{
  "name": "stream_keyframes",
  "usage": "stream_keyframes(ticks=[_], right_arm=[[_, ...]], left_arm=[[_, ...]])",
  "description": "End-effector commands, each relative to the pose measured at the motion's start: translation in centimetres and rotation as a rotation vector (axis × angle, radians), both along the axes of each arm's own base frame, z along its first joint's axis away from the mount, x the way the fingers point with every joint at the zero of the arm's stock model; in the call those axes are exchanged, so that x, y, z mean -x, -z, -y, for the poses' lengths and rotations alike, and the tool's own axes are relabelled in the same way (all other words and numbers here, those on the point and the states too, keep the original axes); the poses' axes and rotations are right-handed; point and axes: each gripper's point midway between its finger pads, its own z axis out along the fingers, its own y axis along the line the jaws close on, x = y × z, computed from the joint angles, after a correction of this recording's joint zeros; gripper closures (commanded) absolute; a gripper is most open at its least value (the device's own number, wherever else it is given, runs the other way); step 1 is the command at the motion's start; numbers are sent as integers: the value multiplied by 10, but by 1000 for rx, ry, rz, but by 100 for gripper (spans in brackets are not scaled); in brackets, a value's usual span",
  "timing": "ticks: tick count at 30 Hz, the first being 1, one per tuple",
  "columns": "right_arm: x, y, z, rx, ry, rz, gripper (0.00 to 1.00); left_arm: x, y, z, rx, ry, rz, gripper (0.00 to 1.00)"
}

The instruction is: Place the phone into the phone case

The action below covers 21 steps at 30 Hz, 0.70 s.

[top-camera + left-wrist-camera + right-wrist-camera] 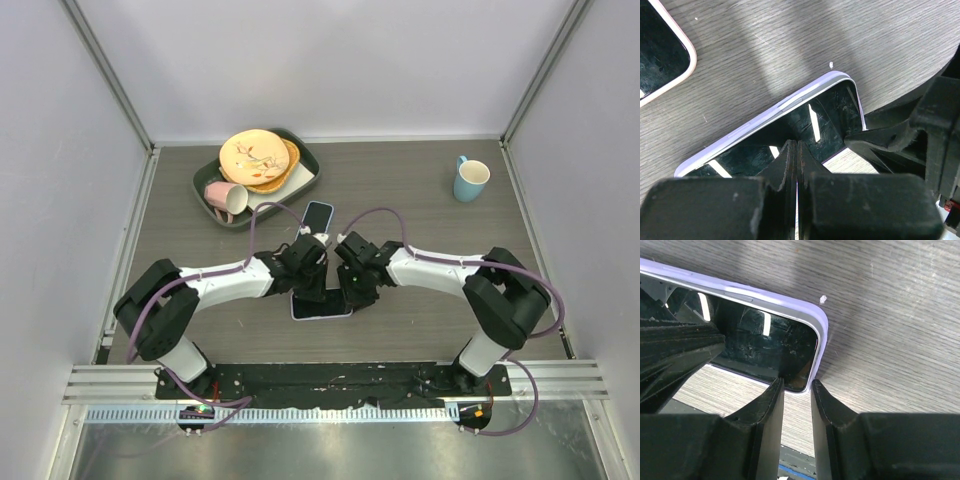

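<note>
Left gripper (796,146), jaws tight together, atop lilac-edged phone (765,345); right gripper (797,384), jaws narrowly apart, at its corner.

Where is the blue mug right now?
In the overhead view the blue mug stands upright by itself at the far right of the table, well to the right of the tray of dishes.

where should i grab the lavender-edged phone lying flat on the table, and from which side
Probably across its width: pinch the two long lavender side edges, coming straight down from above. The phone lies flat, screen up, on the table, so its broad faces give no hold; only the thin rims do. Avoid the raised side buttons.
</note>
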Motion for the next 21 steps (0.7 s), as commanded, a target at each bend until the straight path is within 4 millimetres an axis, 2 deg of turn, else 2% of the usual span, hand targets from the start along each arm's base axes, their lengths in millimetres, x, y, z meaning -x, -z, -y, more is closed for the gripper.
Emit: stream_keyframes(ticks=[1, 2, 4, 5, 6, 7, 8, 9, 10, 14, 21], right_arm=[[-10, 45, 42, 163, 8, 93, 69], [-16, 30, 28, 64, 23, 112, 68], [-16, 18, 20, -73, 38, 87, 67], [-18, 6, 7, -175, 28, 78, 66], [-18, -4, 7, -247, 37, 81, 66], [-31, -13, 7, -315, 72, 100, 66], [-26, -16, 8, -377, 73, 62, 62], [-29, -22, 9, -417, 85, 61, 61], [-38, -24, 14, -450, 112, 66, 60], [-39, -14, 23, -479, 126, 17, 57], [-43, -7, 12, -578, 125, -50, 58]], left_arm=[[10, 27, -32, -165, 3, -36, 100], [9, 26, -32, -163, 0, -36, 100], [10, 28, -32, -164, 1, -39, 100], [10, 28, -31, -163, 2, -38, 100], [10, 28, -30, -160, 5, -44, 100], [11, 28, -29, -157, 9, -47, 100], [10, 28, -29, -155, 7, -45, 100], [10, 28, -27, -152, 10, -46, 100], [10, 29, -27, -153, 9, -49, 100], [9, 29, -26, -153, 9, -49, 100], [9, 30, -26, -160, 9, -51, 100]])
